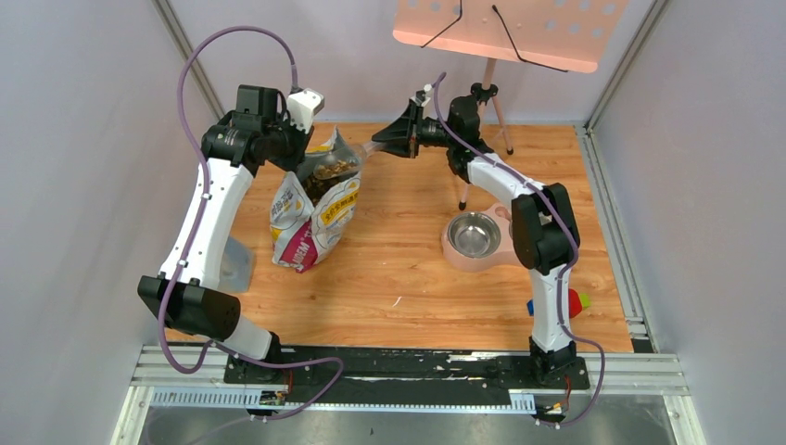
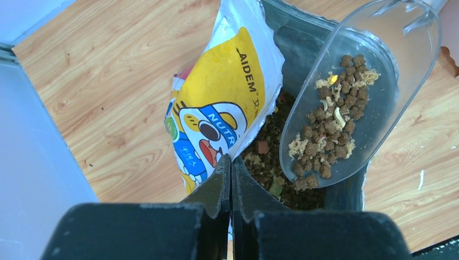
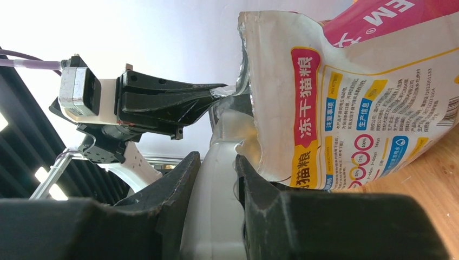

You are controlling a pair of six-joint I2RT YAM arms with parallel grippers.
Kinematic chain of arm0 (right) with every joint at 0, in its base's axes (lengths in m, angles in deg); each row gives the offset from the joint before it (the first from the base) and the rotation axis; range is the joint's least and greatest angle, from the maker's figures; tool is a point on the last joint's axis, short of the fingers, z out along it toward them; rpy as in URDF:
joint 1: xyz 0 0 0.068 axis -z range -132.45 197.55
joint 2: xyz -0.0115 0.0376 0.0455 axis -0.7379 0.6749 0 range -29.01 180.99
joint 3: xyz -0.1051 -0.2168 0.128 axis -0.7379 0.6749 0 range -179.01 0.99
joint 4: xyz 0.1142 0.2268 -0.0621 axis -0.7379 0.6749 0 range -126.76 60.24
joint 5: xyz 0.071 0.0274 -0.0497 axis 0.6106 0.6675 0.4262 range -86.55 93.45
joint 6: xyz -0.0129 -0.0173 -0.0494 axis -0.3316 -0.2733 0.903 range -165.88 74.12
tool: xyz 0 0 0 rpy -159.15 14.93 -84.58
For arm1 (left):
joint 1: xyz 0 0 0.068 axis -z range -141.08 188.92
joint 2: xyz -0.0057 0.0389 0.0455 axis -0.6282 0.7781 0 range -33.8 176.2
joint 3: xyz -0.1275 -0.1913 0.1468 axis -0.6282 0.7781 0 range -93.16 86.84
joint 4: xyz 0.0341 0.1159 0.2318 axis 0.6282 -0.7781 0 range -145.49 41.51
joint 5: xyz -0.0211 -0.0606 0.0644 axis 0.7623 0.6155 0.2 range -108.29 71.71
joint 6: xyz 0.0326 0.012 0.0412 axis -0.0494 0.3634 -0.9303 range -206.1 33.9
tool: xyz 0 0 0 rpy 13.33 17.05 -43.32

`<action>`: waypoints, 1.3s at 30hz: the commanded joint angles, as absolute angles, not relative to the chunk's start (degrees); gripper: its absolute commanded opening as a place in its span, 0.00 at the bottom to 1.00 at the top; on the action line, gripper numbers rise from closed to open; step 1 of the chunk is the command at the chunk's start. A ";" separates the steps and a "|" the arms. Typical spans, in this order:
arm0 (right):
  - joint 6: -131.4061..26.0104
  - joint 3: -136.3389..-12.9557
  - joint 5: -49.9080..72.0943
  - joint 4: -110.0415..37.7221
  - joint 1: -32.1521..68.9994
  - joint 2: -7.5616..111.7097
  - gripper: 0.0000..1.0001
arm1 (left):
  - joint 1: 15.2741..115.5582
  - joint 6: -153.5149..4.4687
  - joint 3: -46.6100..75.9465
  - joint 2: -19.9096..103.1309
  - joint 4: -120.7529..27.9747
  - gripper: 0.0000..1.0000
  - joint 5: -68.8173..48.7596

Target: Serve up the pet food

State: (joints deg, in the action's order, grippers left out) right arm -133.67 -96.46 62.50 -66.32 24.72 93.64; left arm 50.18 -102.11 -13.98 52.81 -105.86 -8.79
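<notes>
In the top view the bag stands on the table with its mouth open. The left gripper meets the bag's rim at its upper left. The right gripper reaches in from the bag's right and carries the clear scoop to the bag's mouth. The steel bowl sits well to the right of the bag, with no food visible in it.

In the left wrist view that gripper's jaws are pressed together on the bag's rim, pinching it so the mouth gapes. Some of the pet food lies as a shallow heap in the scoop, just over the bag's opening. The rest sits deeper inside the bag.

In the right wrist view the fingers stand narrow, clamped on the scoop's pale handle just beside the bag's printed side.

The kibble looks light, dry and loose. It would likely roll and spill at any tilt, and no finger could take hold of it directly. The sound hold is the one on the scoop's handle, with the scoop kept level on the way from the bag to the bowl. The open lip should dip only once it is over the bowl.
</notes>
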 commanded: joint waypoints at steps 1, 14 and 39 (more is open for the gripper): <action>-132.79 -98.07 61.70 -66.57 25.80 90.98 0.00 | 50.24 -104.15 -14.96 52.65 -100.65 0.00 -9.14; -130.70 -91.66 61.52 -65.25 29.06 84.51 0.00 | 50.25 -107.43 -13.24 52.77 -101.09 0.00 -11.05; -115.65 -72.91 63.13 -53.13 41.89 67.87 0.00 | 50.24 -103.20 -11.97 52.27 -96.53 0.00 -8.96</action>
